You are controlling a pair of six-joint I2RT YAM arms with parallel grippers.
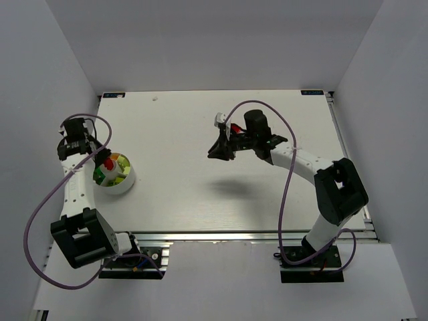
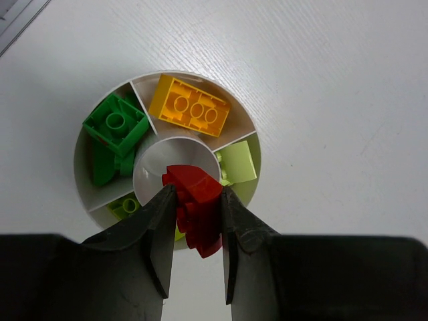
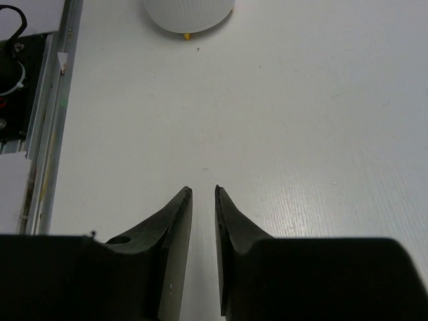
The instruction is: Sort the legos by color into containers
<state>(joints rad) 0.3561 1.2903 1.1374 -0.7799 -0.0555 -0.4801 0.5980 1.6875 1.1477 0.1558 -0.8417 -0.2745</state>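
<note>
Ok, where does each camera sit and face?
Top external: above, behind, looking down on the white table; left arm, right arm show.
Left wrist: looks down on the round white divided plastic dish; left tool grips a red studded plastic brick.
Right wrist: looks across the table; right tool open, empty.
All share the dish.

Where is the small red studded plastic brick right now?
In the left wrist view, the red brick sits clamped in the left gripper, over the centre and lower rim of the round white divided dish on the table's left.
</note>
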